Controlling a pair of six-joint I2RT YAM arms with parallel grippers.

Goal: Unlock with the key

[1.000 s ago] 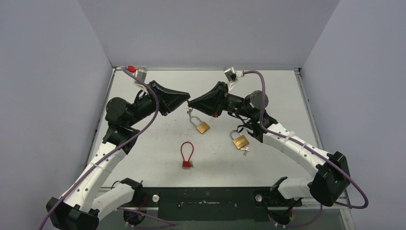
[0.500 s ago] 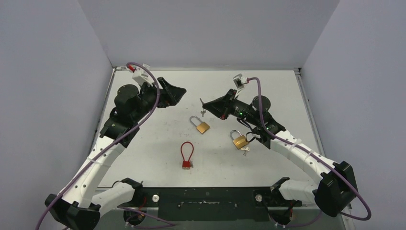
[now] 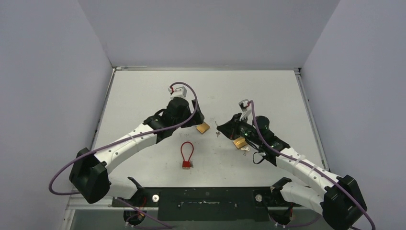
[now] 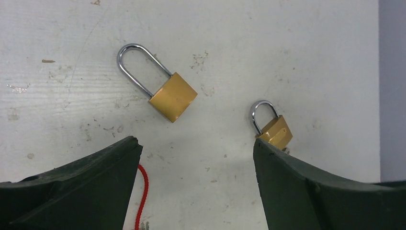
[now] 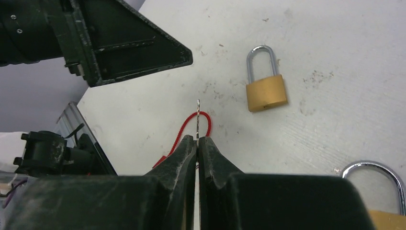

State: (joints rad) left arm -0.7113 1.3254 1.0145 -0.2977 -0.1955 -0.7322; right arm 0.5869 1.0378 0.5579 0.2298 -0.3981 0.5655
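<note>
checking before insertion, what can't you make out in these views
key: right wrist, edge-on, bow buried in the right jaws; teeth unreadable
long-shackle padlock: keyhole shows in no view; top view, left arm covers its shackle
short padlock: right wrist, cut by the bottom edge
red cable lock: left wrist, mostly behind the left jaws

Your left gripper point(image 4: 196, 143) hung with its fingers point(image 4: 91, 187) spread wide. The long-shackled padlock point(image 4: 173, 101) lay on open bench point(image 4: 287, 43) just ahead of them, bare surface on every side of it. The smaller padlock point(image 4: 274, 132) lay well off to the right, below your right gripper. Your right gripper point(image 5: 197, 140), pinched on the key point(image 5: 197, 112), faced the left gripper across a narrow gap over the bench. The red cable lock point(image 3: 186, 153) lay apart, nearer the arm bases; the far bench was bare.
</note>
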